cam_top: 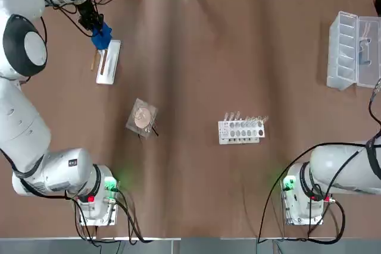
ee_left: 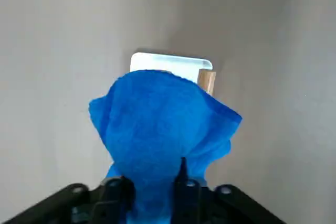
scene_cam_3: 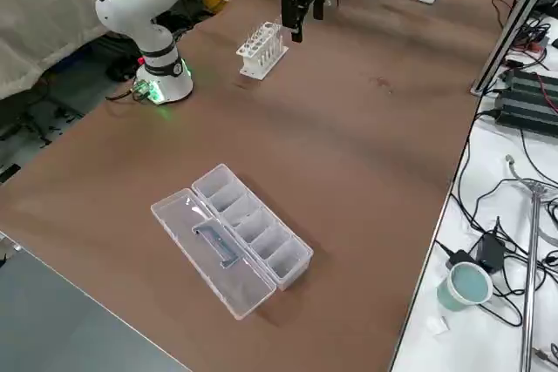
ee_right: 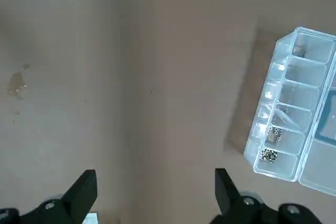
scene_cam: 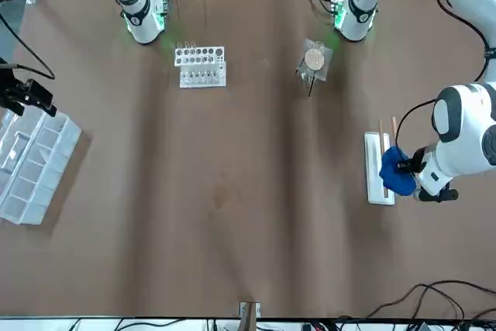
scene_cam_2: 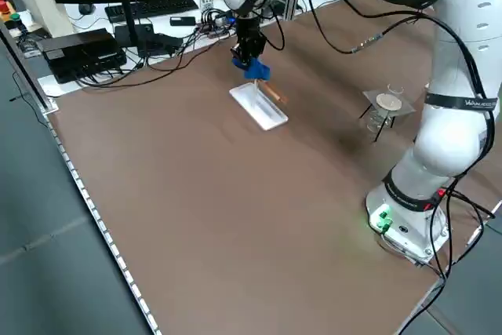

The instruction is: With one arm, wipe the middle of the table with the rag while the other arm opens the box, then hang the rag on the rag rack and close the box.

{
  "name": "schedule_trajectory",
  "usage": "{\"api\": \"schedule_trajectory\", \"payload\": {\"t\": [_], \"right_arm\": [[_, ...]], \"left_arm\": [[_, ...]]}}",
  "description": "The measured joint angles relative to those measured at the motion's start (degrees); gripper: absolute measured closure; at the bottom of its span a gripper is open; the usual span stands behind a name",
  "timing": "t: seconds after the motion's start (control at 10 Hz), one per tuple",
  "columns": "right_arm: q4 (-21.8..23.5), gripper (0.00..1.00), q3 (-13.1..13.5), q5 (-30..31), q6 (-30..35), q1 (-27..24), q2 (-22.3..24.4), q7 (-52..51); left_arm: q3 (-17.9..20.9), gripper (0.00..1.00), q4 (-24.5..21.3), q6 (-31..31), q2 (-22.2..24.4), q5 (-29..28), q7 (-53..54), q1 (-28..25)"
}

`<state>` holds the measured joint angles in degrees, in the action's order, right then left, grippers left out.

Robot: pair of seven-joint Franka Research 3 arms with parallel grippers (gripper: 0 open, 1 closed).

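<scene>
1. Blue cloth is the rag [ee_left: 163, 114], and it is at the far end of the white rag rack [cam_top: 109, 66], toward 10 to 11 o'clock from the middle of the worktop [cam_top: 190, 75], as the top view shows.
2. The left tool [ee_left: 157, 179] is there too; its two fingers stand apart, with the rag between them. If the rag hangs on a wooden rod, I cannot tell.
3. The right tool [ee_right: 156, 182] is raised above the worktop at the robot's right side, with its two fingers wide apart.
4. The clear box [scene_cam_3: 253, 226] lies open, between 2 and 3 o'clock in the top view. Its lid [scene_cam_3: 214, 252] is folded out flat beside the compartments, and small metal pieces [ee_right: 269, 155] lie in some of them.
5. The white test-tube rack [cam_top: 241, 131] stands near the middle, toward 4 o'clock.
6. A glass vessel with a round pale disc [cam_top: 142, 118] is at 9 o'clock.
7. A small wet-looking brown mark [ee_right: 17, 83] is on the worktop.
</scene>
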<state>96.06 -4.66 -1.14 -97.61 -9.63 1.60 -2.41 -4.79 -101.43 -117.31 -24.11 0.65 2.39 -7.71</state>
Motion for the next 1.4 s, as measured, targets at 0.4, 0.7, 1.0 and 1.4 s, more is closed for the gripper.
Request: {"api": "schedule_trajectory", "payload": {"t": [0.4, 0.7, 1.0, 1.4], "right_arm": [[0.02, 0.01, 0.03, 0.00, 0.01, -0.21, 0.00, 0.01], [0.03, 0.01, 0.03, 0.00, 0.01, -0.24, 0.00, 0.02], [0.05, 0.01, 0.05, 0.00, 0.01, -0.33, 0.00, 0.03], [-1.49, 0.54, 0.31, 0.08, 6.28, -8.97, 0.31, -6.06]], "left_arm": [[0.02, 0.01, 0.00, 0.00, -0.27, -0.03, 0.00, -0.12], [-0.09, 0.00, 1.11, -0.10, 0.27, -0.04, 0.00, -0.20], [-0.30, 0.00, 1.86, 3.06, 4.57, -0.04, -0.18, -0.09], [-2.41, 0.00, 14.60, 18.53, 12.73, -0.04, -0.47, 0.09]]}}
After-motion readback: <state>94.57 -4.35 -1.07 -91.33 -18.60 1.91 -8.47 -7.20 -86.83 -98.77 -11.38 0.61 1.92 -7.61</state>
